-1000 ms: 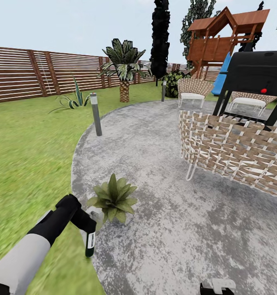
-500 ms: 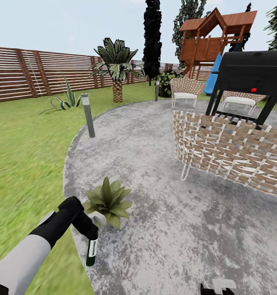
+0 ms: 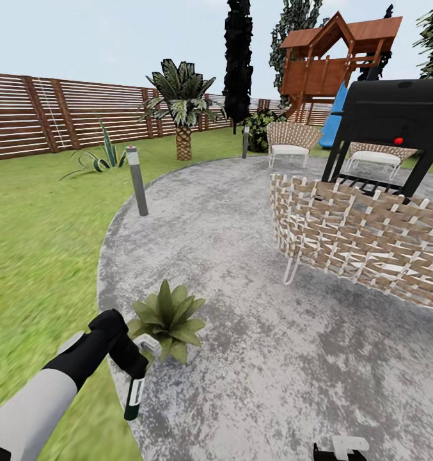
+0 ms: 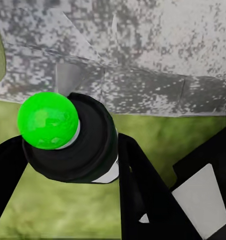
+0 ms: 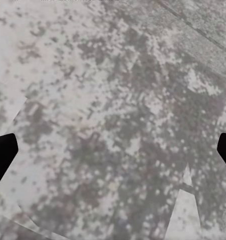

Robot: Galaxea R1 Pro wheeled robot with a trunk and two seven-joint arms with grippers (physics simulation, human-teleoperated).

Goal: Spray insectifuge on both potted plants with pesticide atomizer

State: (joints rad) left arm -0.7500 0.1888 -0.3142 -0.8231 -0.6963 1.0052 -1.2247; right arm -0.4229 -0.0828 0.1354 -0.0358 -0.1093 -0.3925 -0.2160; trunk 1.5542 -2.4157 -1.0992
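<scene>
The pesticide atomizer (image 3: 134, 398), white with a dark green end and a bright green nozzle ball (image 4: 47, 121), hangs clamped in the left gripper (image 3: 137, 374) just beside a potted plant (image 3: 167, 318) at the grey patio's (image 3: 293, 358) edge. The right gripper's (image 5: 113, 150) fingers stand spread apart over paving.

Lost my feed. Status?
Left gripper shut on atomizer, beside plant. Right gripper open over patio. Nothing in the way.
</scene>
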